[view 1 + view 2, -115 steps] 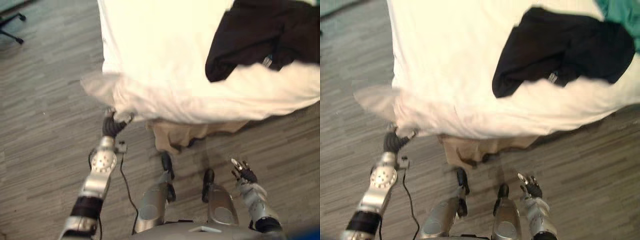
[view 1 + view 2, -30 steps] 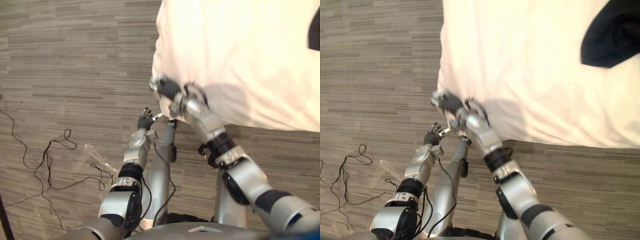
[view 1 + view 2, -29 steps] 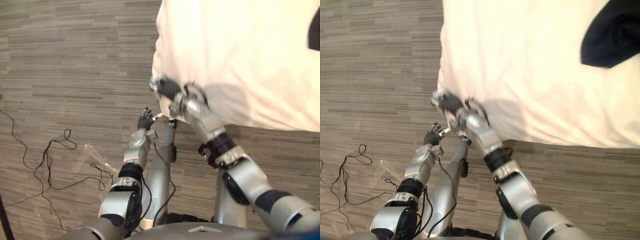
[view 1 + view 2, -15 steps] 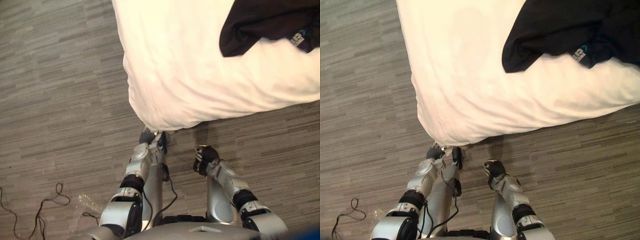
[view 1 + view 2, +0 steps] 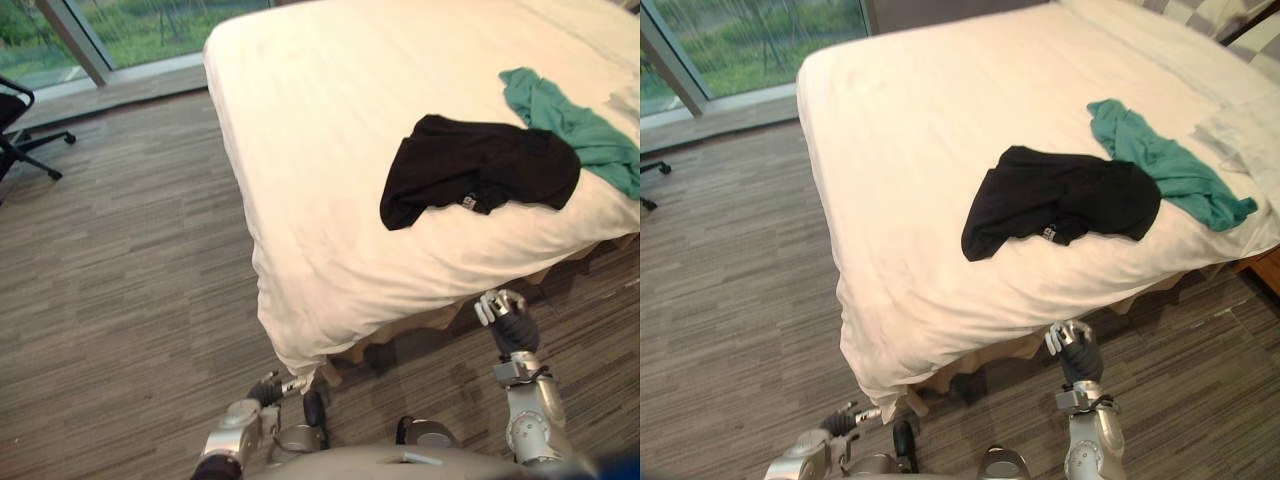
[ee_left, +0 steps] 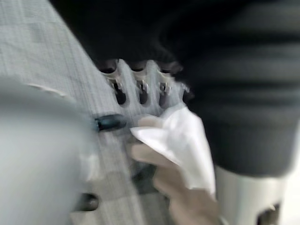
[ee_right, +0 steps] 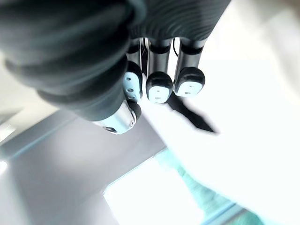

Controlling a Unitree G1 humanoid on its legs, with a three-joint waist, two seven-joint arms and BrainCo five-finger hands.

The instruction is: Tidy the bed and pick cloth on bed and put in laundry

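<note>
On the white bed (image 5: 320, 120), the black cloth (image 5: 480, 170) lies crumpled close to the near edge, touching a teal cloth (image 5: 570, 120) beside it. The right hand (image 5: 508, 322) hangs just in front of that edge, fingers curled on nothing. The left hand (image 5: 266, 389) sits low by the hanging sheet corner (image 5: 300, 362) — whether it grips the fabric, I cannot tell.

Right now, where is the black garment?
Left eye view: the black garment lies on the white bed, toward the robot's right near the closest edge, beside the teal garment.
</note>
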